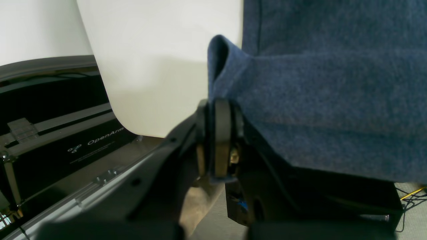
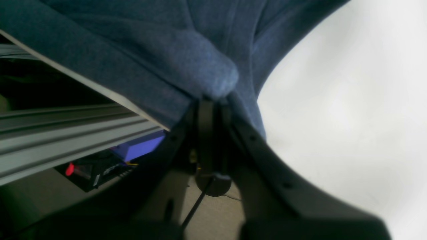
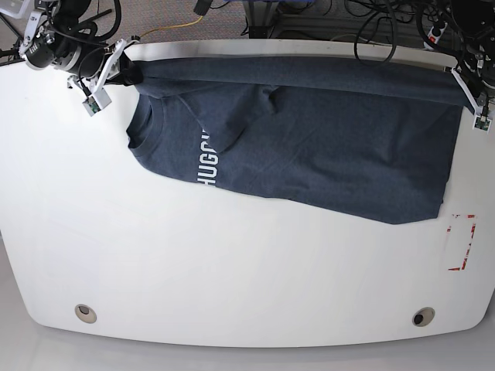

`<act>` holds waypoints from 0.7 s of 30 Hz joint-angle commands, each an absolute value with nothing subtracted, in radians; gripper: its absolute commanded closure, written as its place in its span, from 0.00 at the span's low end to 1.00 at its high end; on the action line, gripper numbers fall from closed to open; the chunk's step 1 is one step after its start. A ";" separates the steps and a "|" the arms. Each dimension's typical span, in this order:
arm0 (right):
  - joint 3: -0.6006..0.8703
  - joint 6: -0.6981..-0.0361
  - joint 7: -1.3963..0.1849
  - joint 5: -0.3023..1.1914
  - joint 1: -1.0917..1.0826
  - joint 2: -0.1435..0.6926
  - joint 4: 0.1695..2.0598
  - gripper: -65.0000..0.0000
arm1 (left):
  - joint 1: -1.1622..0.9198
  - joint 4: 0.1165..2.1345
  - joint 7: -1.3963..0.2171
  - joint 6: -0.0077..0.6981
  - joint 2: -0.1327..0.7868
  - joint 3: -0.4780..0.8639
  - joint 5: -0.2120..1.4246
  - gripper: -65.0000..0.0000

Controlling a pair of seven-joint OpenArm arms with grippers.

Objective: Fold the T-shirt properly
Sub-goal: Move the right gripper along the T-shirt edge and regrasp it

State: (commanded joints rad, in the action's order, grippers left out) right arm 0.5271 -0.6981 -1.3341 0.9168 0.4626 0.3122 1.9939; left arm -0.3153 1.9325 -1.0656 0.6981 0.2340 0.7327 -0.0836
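Lying across the far half of the white table (image 3: 232,270), the T-shirt (image 3: 309,147) stretches in the base view from about ten o'clock to two o'clock, its upper edge pulled taut along the far table edge between the two arms. White block letters (image 3: 206,158) reading "HUGG" show near the collar, which sits toward nine o'clock of the garment; the rest of the lettering is hidden under a fold of cloth. The shirt's lower edge runs diagonally down toward four o'clock, ending near a red-and-white marked rectangle (image 3: 462,242) on the table at three o'clock. The right gripper (image 3: 124,71), at ten o'clock in the base view, is clamped on a bunched corner of the fabric; in the right wrist view the right gripper's (image 2: 213,100) jaws stand pressed together with a rounded fold of blue cloth bulging just above them. The left gripper (image 3: 456,75), at two o'clock in the base view, pinches the opposite end of the taut edge; in the left wrist view the left gripper's (image 1: 218,103) jaws are squeezed tight on a looped fold of the T-shirt (image 1: 317,100), which spreads away toward three o'clock. A black case labelled "OpenArm" (image 1: 100,141) lies below the table at eight o'clock of that view.
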 joint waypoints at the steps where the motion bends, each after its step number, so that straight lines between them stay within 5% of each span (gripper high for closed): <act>1: 0.510 -0.698 -1.334 0.917 0.460 0.323 1.983 1.00 | -0.315 1.928 -1.066 0.698 0.226 0.719 -0.084 1.00; 4: 0.481 -0.698 -1.334 0.917 0.458 0.338 1.975 0.94 | -0.315 1.923 -1.066 0.698 0.222 0.699 -0.085 1.00; 12: 0.478 -0.698 -1.334 0.924 0.467 0.337 1.974 0.42 | -0.321 1.920 -1.066 0.698 0.222 0.705 -0.085 1.00; 21: 0.476 -0.698 -1.334 1.070 0.501 0.326 1.975 0.38 | -0.317 1.920 -1.066 0.698 0.228 0.707 -0.084 0.94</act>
